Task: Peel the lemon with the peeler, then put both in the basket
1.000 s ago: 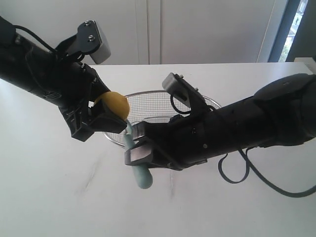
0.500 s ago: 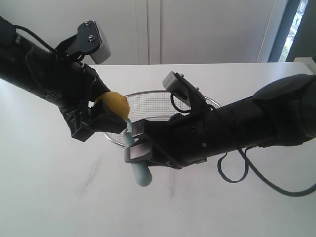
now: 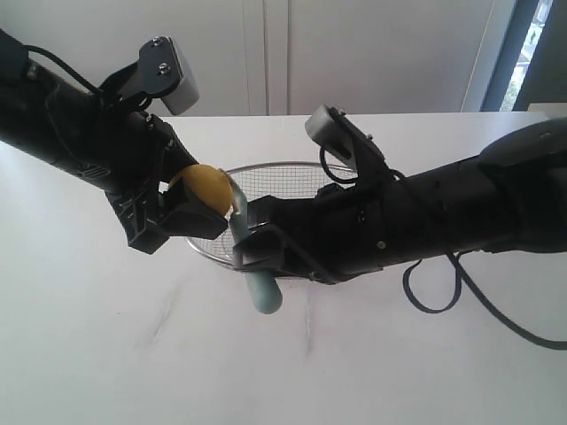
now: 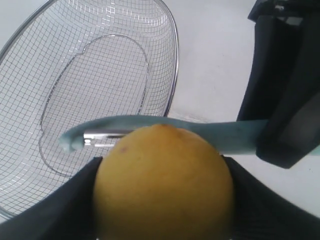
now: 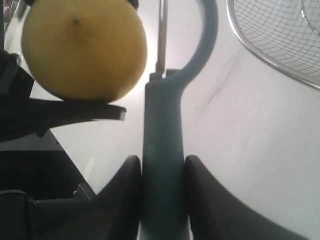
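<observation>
Peeling is the step in hand. At the left, the left end effector is raised above the bench and closed on the lemon, with its arm slanting down from the upper left. The blade of the peeler is at the lemon's side, but I cannot tell whether it touches. The right end effector clamps the teal handle, and its arm reaches in low across the basket. In my judgement, the next move needs a steady, light stroke along the skin.

A lemon hangs left of centre, a peeler just right of it, a basket on the table behind both.
</observation>
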`<state>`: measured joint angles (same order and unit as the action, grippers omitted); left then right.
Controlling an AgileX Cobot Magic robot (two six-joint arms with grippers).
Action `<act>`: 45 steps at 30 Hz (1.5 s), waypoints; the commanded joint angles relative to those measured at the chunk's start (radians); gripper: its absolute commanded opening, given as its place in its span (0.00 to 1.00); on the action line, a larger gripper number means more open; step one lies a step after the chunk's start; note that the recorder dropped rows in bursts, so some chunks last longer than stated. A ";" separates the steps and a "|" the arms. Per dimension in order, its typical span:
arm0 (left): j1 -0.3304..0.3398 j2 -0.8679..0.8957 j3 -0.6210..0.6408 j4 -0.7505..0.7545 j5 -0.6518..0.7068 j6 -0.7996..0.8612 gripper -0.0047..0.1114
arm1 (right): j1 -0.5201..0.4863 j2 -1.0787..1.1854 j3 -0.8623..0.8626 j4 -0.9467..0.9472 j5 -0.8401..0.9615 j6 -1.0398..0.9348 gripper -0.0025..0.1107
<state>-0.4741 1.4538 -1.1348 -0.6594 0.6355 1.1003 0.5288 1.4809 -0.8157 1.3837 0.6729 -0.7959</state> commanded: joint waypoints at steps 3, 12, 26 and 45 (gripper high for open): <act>-0.005 -0.012 0.007 -0.023 0.013 -0.003 0.04 | -0.021 -0.029 0.003 -0.013 0.005 -0.008 0.02; -0.005 -0.012 0.007 -0.023 0.013 -0.003 0.04 | -0.021 -0.078 0.003 -0.019 0.003 -0.004 0.02; -0.005 -0.012 0.007 -0.023 0.015 -0.003 0.04 | -0.054 -0.229 0.003 -0.183 -0.007 0.122 0.02; -0.005 -0.012 0.007 -0.023 0.015 -0.003 0.04 | -0.143 -0.386 0.053 -0.962 -0.068 0.738 0.02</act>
<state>-0.4741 1.4538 -1.1348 -0.6594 0.6362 1.1003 0.3904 1.0719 -0.7981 0.4350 0.6396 -0.0810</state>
